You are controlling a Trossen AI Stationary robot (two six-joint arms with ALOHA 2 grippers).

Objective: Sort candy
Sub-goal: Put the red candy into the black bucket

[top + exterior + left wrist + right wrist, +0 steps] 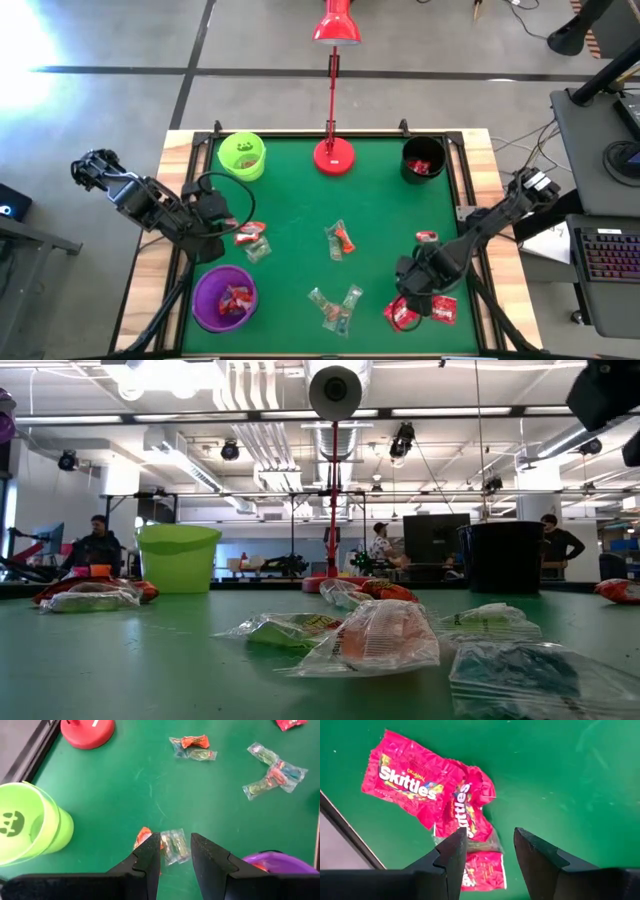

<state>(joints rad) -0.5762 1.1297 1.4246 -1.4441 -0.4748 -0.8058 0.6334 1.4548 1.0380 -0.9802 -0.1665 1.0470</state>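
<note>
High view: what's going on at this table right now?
Two arms are sorting candy on a green table. The left gripper hangs open over a clear-wrapped candy near the purple cup, which already holds red packets. The right gripper hangs open above a pile of red Skittles packets. More sweets lie loose mid-table; neither gripper holds anything.

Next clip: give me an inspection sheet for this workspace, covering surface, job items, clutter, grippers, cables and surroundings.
Surface: green mat on a wooden table.
Job's things: loose candy mid-mat; red Skittles packs near the right gripper; candy in the purple cup, lime-green cup and black cup.
Clutter: red desk lamp at the far edge.
Grippers: left gripper open above a clear-wrapped candy; right gripper open over the Skittles.
Cables: black cable loop by the left arm.
Surroundings: people and a keyboard beyond the table.
</note>
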